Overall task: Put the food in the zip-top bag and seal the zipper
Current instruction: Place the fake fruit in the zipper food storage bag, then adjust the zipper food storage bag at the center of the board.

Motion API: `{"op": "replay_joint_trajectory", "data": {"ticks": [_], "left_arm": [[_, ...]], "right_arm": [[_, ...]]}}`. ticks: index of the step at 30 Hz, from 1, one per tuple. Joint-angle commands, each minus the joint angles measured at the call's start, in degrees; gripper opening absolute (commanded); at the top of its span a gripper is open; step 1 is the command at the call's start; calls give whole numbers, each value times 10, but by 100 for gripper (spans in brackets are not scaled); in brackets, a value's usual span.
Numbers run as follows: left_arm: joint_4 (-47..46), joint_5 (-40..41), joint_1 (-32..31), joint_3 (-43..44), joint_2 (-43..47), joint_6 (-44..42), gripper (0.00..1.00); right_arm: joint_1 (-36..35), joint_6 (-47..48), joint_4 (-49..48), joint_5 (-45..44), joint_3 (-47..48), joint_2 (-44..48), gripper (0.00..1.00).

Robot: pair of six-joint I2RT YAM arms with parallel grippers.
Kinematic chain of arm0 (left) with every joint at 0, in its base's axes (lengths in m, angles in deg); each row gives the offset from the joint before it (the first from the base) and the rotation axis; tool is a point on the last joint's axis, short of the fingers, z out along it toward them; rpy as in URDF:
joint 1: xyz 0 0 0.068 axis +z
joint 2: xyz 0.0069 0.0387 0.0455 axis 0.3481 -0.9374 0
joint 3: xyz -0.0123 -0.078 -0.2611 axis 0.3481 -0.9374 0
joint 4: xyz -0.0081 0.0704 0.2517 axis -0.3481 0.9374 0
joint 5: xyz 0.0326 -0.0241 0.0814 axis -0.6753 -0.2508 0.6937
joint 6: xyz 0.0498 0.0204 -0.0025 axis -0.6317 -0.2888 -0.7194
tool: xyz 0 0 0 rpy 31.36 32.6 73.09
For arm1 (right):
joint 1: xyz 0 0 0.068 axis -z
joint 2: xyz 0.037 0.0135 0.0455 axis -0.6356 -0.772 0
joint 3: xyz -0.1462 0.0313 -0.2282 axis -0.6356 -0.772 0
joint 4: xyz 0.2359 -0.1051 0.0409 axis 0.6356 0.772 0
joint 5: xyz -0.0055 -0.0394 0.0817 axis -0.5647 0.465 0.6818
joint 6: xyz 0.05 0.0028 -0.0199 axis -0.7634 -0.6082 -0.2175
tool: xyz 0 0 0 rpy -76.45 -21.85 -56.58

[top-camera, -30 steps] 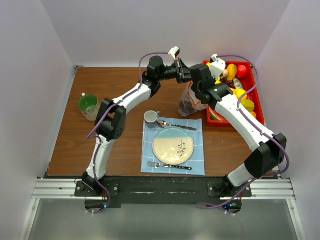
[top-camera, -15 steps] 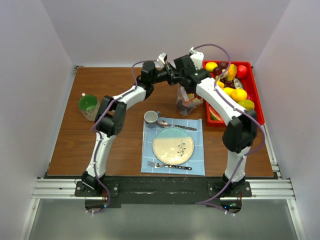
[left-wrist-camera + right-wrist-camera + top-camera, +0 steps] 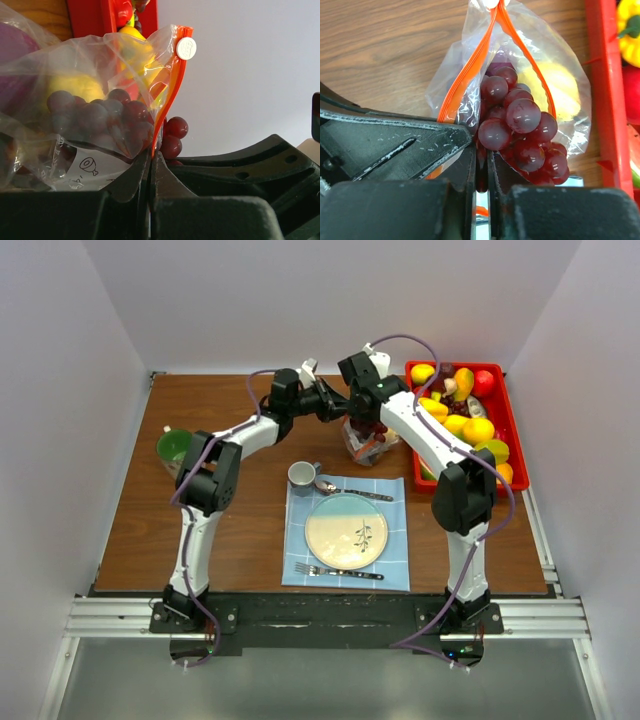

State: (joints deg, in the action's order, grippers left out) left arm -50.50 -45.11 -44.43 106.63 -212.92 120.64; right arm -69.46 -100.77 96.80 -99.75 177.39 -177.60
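The clear, crinkly zip-top bag (image 3: 362, 444) is found on the brown wooden table (image 3: 230, 530), just beside the rigid red plastic tray (image 3: 516, 425). It is held at its mouth from one side. The left claw (image 3: 151, 161) is pinched tight on the thin orange-red zipper strip (image 3: 167, 95). The right claw (image 3: 481, 167) is squeezed on the bunch of grapes in the bag's mouth (a dark red bit is seen between its jaws).

The filling step seems to be in hand. A bunch of shiny purple toy grapes (image 3: 519, 119) is seen sitting in the open mouth, with a round yellow toy piece (image 3: 561, 82) lower down inside. Many more toy fruits (image 3: 470, 425) are left in the tray.

Next, the grapes would likely need to be pushed or shaken all the way down, so the strip is not blocked. After that, the small white round slider (image 3: 186, 48) at the end of the strip could be pulled across.

No brand name can be read. Only a little drawing of a piece of meat (image 3: 89, 165) and some small lettering are printed on the bag. The marks on the slider are too small to be made out.
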Motion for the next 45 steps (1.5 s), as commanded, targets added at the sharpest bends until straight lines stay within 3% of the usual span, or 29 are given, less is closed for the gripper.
{"op": "replay_joint_trajectory", "data": {"ticks": [1, 10, 20, 23, 27, 29, 36, 45], "left_arm": [[51, -4, 2, -22, 37, -66, 0], [71, 14, 3, -33, 45, -73, 0], [82, 29, 3, -35, 57, -80, 0], [101, 35, 3, -31, 62, -90, 0], [113, 39, 5, -25, 60, -95, 0], [114, 39, 4, -24, 58, -95, 0], [123, 40, 6, -17, 56, -96, 0], [136, 40, 7, -7, 53, -99, 0]], "right_arm": [[-2, 21, -80, 42, -17, 31, 22], [-2, 62, -111, 101, -20, 49, 52], [-4, 96, -117, 87, -60, 124, 61], [3, 99, -122, 46, -106, 157, 59], [40, 84, -150, 64, -185, 194, 33], [67, 81, -176, 98, -208, 205, 28], [112, 100, -239, 161, -271, 186, 23], [116, 114, -298, 204, -310, 138, 26]]}}
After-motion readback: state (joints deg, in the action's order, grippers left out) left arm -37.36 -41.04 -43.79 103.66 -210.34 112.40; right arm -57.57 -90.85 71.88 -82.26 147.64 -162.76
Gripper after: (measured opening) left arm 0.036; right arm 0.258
